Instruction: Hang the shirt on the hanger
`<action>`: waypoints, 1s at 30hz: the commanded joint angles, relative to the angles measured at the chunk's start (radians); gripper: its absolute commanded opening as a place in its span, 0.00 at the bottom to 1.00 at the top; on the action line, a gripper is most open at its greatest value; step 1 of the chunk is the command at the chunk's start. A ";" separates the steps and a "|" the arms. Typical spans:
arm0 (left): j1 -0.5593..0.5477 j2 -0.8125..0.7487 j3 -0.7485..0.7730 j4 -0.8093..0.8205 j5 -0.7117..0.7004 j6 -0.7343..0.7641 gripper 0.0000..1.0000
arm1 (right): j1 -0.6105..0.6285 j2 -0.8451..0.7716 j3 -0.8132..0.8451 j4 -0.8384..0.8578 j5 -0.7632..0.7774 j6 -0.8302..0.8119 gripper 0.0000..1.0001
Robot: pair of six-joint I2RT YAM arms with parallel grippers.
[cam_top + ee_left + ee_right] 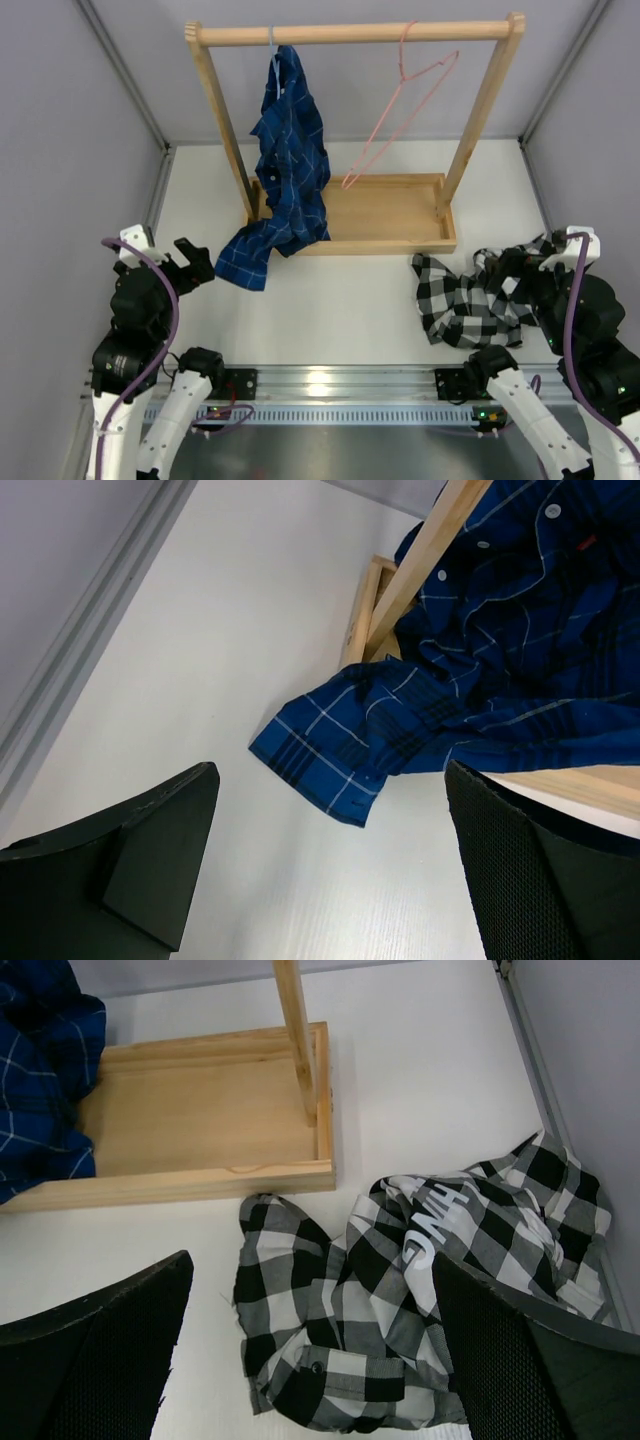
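Note:
The black-and-white checked shirt (465, 297) (400, 1290) lies crumpled on the table at the right, in front of the wooden rack's base. White block letters show on a dark patch of it. The thin pink hanger (400, 115) hangs tilted from the right part of the rack's top bar, with nothing on it. My right gripper (510, 262) (312, 1360) hovers open over the shirt, nothing between its fingers. Off at the left, my left gripper (190, 265) (330, 870) is open and empty, near the hem of the blue shirt.
A dark blue plaid shirt (285, 165) (480, 670) hangs from the left of the wooden rack (355, 35) and trails over its tray base (385, 215) onto the table. Grey walls close in both sides and the back.

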 commanded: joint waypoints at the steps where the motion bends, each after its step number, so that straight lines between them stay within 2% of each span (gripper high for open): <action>1: 0.005 -0.002 -0.006 0.068 -0.022 -0.017 0.98 | 0.009 0.009 -0.007 0.062 -0.006 0.011 0.99; 4: 0.006 -0.006 -0.022 0.072 -0.025 -0.021 0.98 | 0.009 0.006 -0.009 0.070 -0.027 0.007 0.99; 7: 0.005 -0.016 -0.048 0.086 -0.012 -0.025 0.98 | 0.011 0.007 -0.017 0.102 -0.147 0.004 1.00; 11: 0.005 -0.017 -0.071 0.101 0.028 -0.030 0.98 | 0.009 0.041 -0.098 0.172 -0.252 0.164 1.00; 13: 0.005 -0.019 -0.075 0.104 0.031 -0.031 0.98 | 0.009 0.087 -0.151 0.202 -0.247 0.241 0.99; 16: 0.005 -0.032 -0.084 0.112 0.042 -0.031 0.98 | 0.011 0.127 -0.269 0.193 0.029 0.500 0.99; 17: 0.005 -0.036 -0.088 0.118 0.051 -0.027 0.98 | 0.009 0.119 -0.369 0.206 0.090 0.584 0.99; 18: 0.005 -0.036 -0.091 0.123 0.073 -0.022 0.98 | 0.011 0.109 -0.420 0.290 0.101 0.600 1.00; 20: 0.005 -0.031 -0.092 0.129 0.087 -0.021 0.98 | 0.009 0.127 -0.507 0.329 0.164 0.654 0.99; 26: 0.005 -0.019 -0.100 0.144 0.130 -0.010 0.98 | 0.011 0.344 -0.497 0.352 0.435 0.634 0.99; 28: 0.005 -0.019 -0.100 0.149 0.139 -0.008 0.98 | 0.009 0.433 -0.482 0.358 0.488 0.614 0.99; 30: 0.005 -0.017 -0.101 0.152 0.150 -0.005 0.98 | 0.009 0.514 -0.455 0.390 0.484 0.521 0.99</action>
